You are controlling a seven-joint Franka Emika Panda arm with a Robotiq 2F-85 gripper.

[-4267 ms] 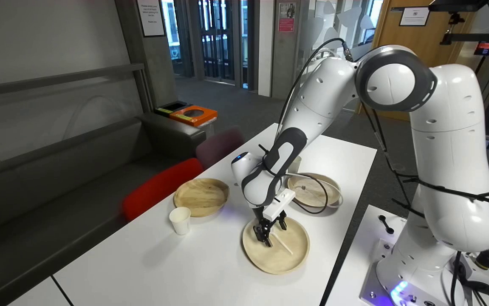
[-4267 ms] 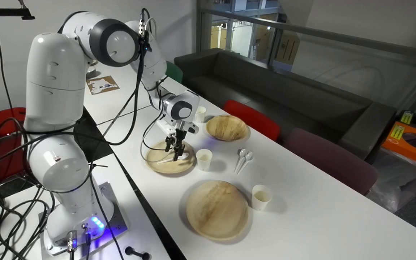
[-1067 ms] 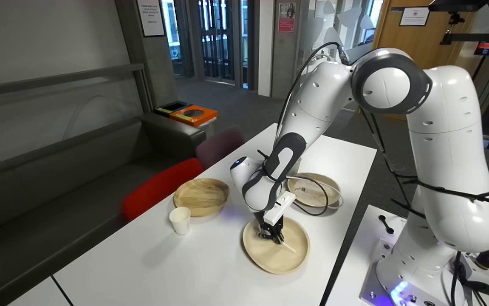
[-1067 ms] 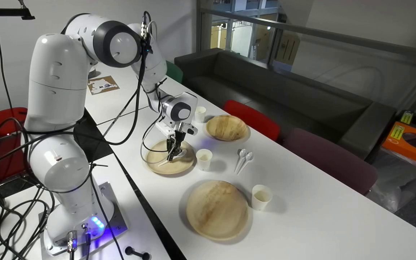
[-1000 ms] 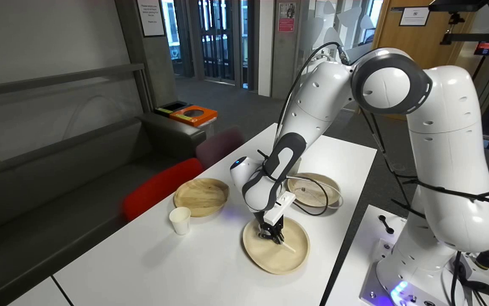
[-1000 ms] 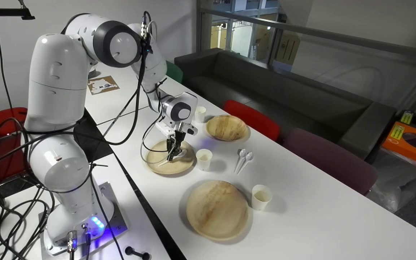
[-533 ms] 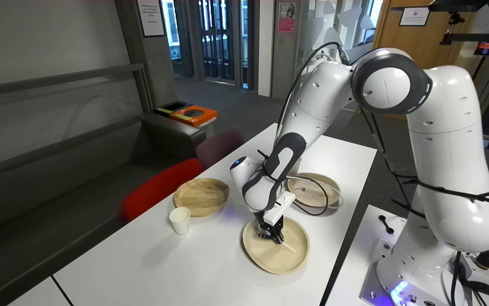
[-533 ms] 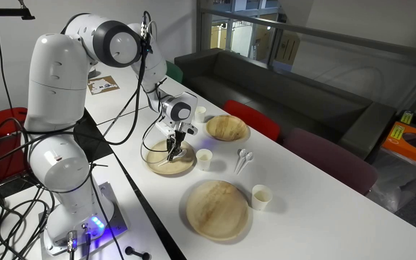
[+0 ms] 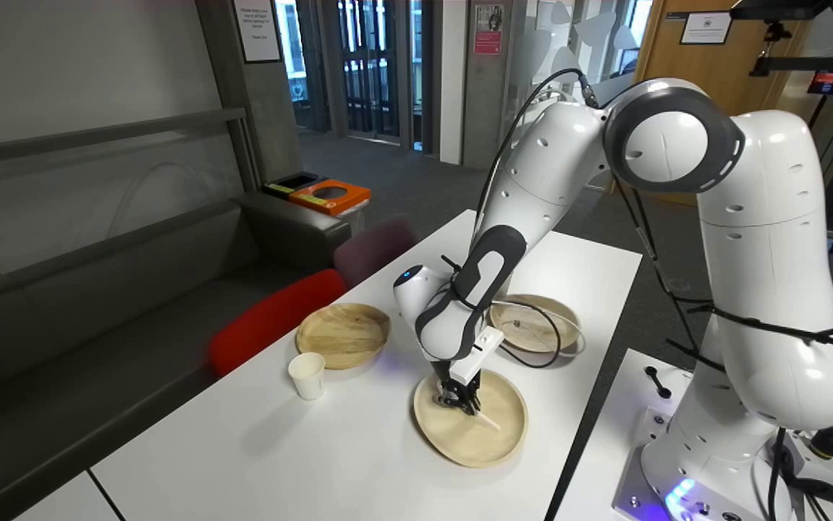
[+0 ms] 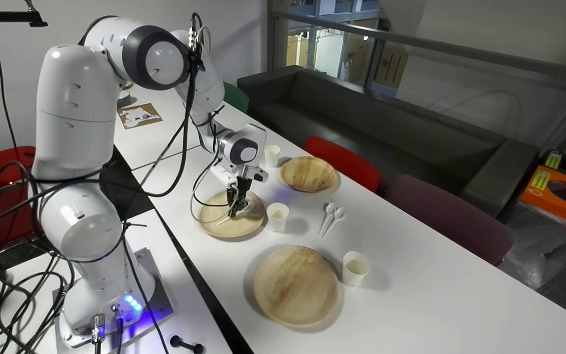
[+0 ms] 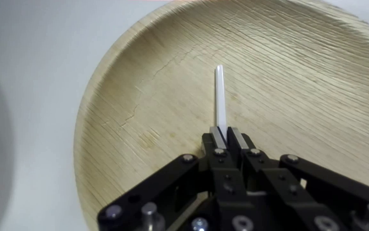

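While 2 fingers point(image 11: 241, 141) stand nearly together, gripper point(image 11: 225, 133) pinches white spoon point(image 11: 220, 96) over tan plate point(image 11: 171, 106).

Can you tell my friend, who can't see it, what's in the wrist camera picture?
A black robot gripper pinches a white spoon by its thin handle, over a round wood-coloured plate on a white table. The spoon's other end is hidden.

Apparently an office lounge; sofa point(image 9: 148, 289); wall notice point(image 9: 257, 30).
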